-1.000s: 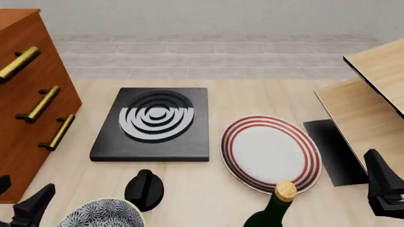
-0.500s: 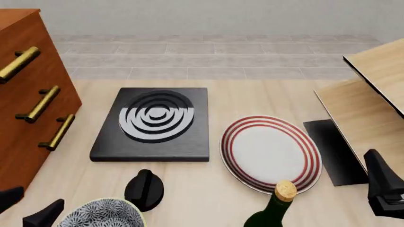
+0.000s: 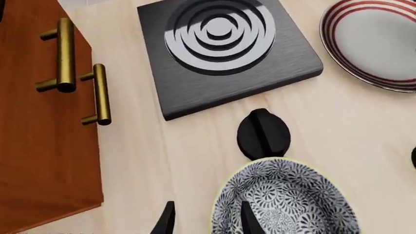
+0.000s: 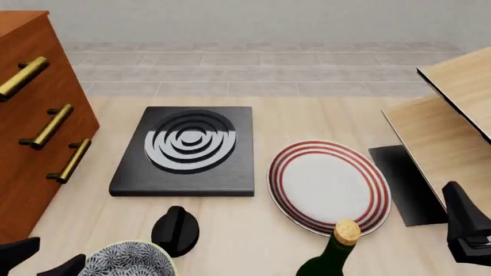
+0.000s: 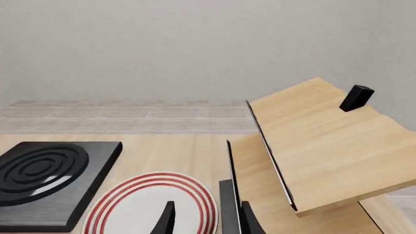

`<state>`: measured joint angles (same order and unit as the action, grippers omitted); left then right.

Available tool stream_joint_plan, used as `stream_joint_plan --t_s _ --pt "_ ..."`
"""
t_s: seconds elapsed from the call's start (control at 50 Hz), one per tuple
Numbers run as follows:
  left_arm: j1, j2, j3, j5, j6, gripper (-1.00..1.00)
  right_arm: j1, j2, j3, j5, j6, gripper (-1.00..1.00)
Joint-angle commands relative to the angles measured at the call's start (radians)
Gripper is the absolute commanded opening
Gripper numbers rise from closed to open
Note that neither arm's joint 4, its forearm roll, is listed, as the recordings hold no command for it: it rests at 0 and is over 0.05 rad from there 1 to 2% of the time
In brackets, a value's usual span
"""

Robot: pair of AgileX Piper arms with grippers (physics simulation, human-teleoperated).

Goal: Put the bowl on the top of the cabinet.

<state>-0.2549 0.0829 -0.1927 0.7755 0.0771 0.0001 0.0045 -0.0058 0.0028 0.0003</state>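
Note:
The bowl (image 4: 126, 261) with its grey-blue floral pattern sits at the table's near left edge, cut off by the frame. It also shows in the left wrist view (image 3: 286, 202). My left gripper (image 4: 42, 261) is open just left of the bowl. In the left wrist view (image 3: 204, 222) one finger stands over the bowl's inside and the other outside its rim. The reddish-brown cabinet (image 4: 31, 115) with brass handles stands at the left; its top is partly in view. My right gripper (image 4: 464, 230) is open and empty at the right edge, above the plate's side in the right wrist view (image 5: 208, 219).
A black slab with grey rings (image 4: 184, 150) lies mid-table. A black knob-shaped object (image 4: 176, 230) sits just behind the bowl. A white plate with red rings (image 4: 328, 187), a green corked bottle (image 4: 337, 250) and a light tan wooden unit (image 4: 452, 126) are to the right.
My left gripper has sunk lower in the front view and shifted right, closing in on the bowl's left rim. The bowl and the right arm have not moved.

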Motion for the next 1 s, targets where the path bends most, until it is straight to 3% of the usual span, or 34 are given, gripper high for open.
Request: stream_joint_plan --t_s 0.02,0.32,1.0 --pt "-0.027 0.019 0.016 0.006 -0.016 1.0 0.0 0.0 0.0 0.0 0.0 1.0" --pt "-0.04 0.066 0.045 -0.022 -0.037 1.0 0.0 0.0 0.0 0.0 0.0 1.0" --pt "-0.017 0.117 0.135 -0.128 0.017 1.0 0.0 0.0 0.0 0.0 0.0 1.0"
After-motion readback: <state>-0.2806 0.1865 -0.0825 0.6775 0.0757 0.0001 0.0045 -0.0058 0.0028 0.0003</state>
